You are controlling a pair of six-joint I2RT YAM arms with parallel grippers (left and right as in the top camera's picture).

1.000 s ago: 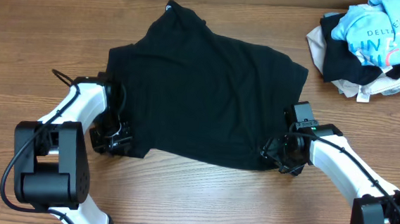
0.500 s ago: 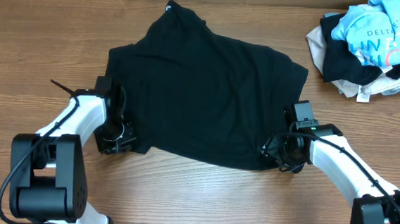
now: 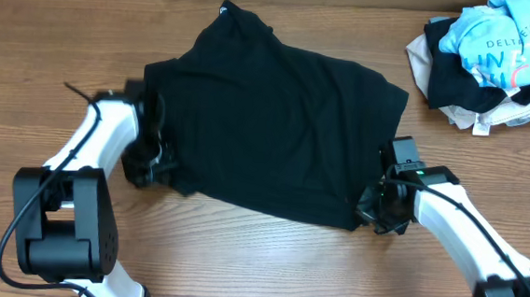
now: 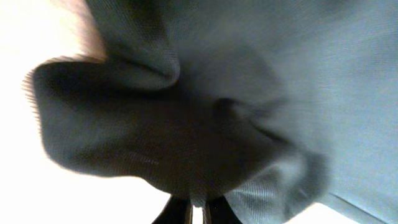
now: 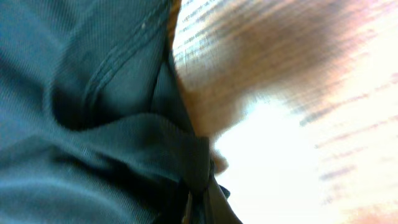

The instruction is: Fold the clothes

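Shirt [image 3: 276, 121]: one large black garment of soft, thin knit, lying spread across the middle of the table [image 3: 58, 31], collar end toward the left, hem toward the right. It lies mostly flat, with shallow wrinkles across the body and a slightly skewed outline; no fold is made yet, as judged from how it lies. Left gripper [image 3: 156, 164]: at the shirt's near-left corner, jaws clenched on a bunched wad of fabric, as the left wrist view shows cloth gathered down into the fingertips. Right gripper [image 3: 370, 212]: at the near-right corner, jaws likewise closed on a pinched tuck of hem; the right wrist view shows the cloth drawn to a point between the fingers, with bare wood beside it. Handling, as a judgement: light, limp and without stiffness, so it will drape and sag from any grip and may drag or wrinkle on the wood. The near shoulder and near hem corner are sound holds for carrying the near edge toward the far side. Pile [image 3: 486, 61] of other garments sits well apart at far right.
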